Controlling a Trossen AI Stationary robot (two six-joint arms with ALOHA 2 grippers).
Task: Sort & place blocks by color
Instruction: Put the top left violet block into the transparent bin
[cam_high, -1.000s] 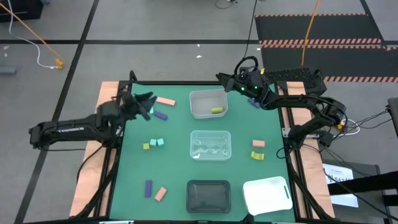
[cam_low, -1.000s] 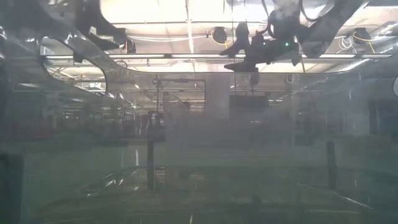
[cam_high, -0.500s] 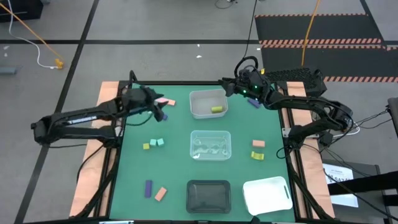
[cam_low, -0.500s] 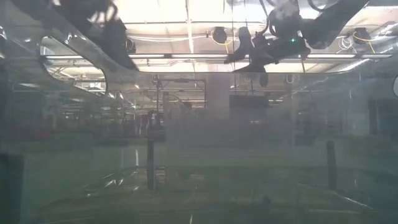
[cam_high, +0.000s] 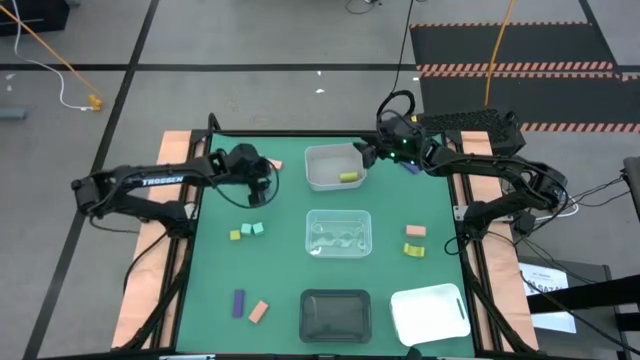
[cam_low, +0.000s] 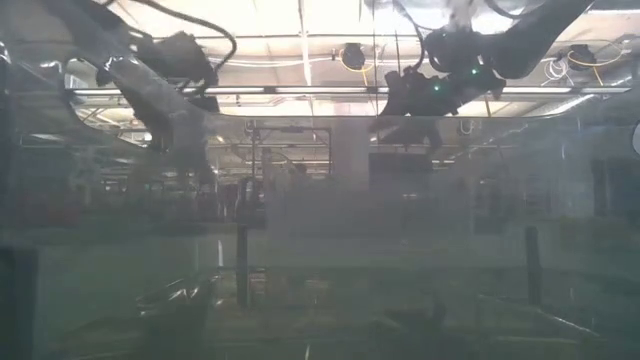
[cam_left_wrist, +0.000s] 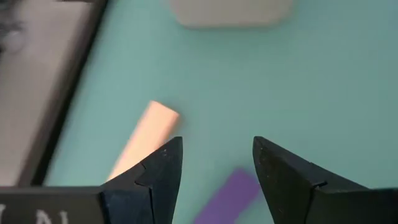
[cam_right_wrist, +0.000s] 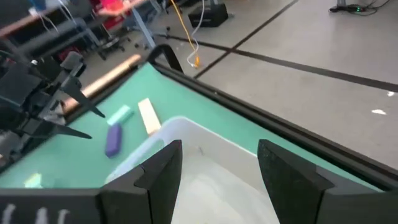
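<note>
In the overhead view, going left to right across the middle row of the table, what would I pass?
Yellow-green block → mint block → clear tray → pink block, with another yellow-green block just below it.

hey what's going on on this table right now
Two robot arms are sorting small coloured blocks into trays on a green table. The left gripper is open, over a purple block beside a salmon block, holding nothing. The right gripper, also open and empty, is at the white bin that already holds a yellow-green block. Several blocks remain loose on the table.
</note>
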